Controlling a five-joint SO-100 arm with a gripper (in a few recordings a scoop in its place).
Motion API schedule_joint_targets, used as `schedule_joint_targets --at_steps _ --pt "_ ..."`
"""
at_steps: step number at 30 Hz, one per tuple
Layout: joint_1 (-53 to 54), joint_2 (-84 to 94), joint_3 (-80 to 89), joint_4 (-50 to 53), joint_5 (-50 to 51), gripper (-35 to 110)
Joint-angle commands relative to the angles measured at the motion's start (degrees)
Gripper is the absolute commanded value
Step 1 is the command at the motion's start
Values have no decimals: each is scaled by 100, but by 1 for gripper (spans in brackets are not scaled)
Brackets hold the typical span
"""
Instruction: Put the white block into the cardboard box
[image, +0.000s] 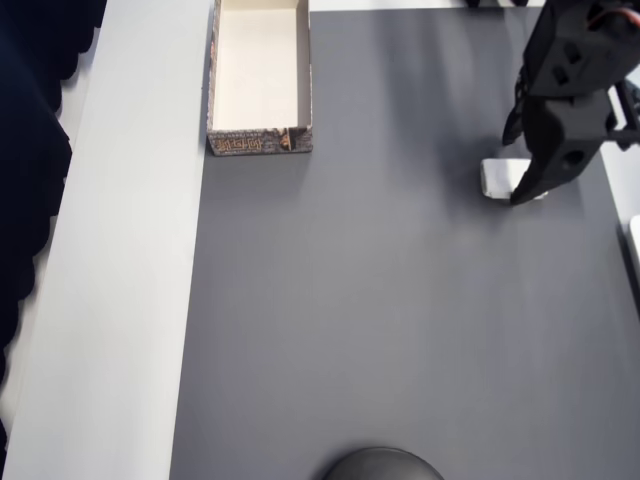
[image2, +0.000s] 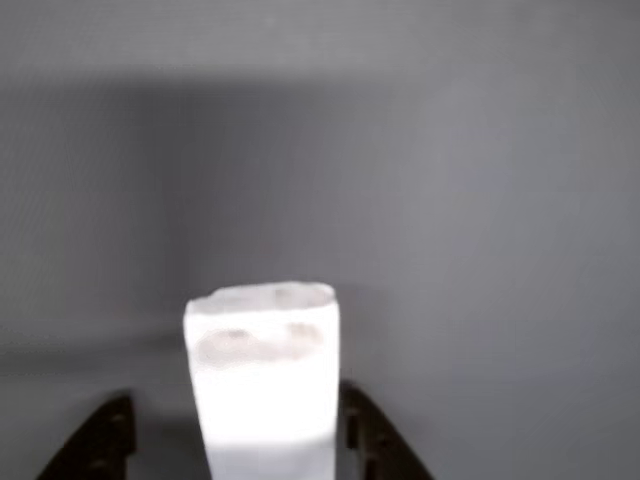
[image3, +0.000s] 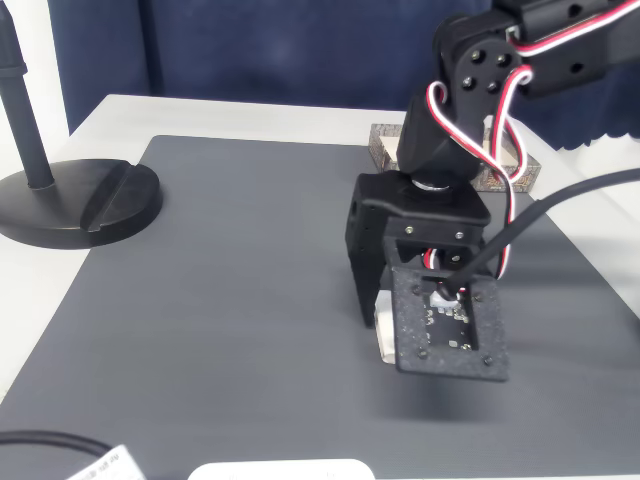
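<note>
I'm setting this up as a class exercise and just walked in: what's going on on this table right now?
A black robot arm has its gripper lowered over the white block, which lies on the dark grey mat. In the wrist view the block sits between the two open fingers, not visibly clamped. The cardboard box stands apart at the mat's far-left corner in the overhead view, with nothing inside the part that shows. So the pickup is just being lined up.
</note>
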Motion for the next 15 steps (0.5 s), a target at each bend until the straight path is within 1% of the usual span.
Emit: schedule_joint_targets --at_steps 1,4,15 --pt "-53 0 -387 53 176 29" --pt "-44 -9 -431 176 308 23" --pt "-44 -44 -439 176 334 22"
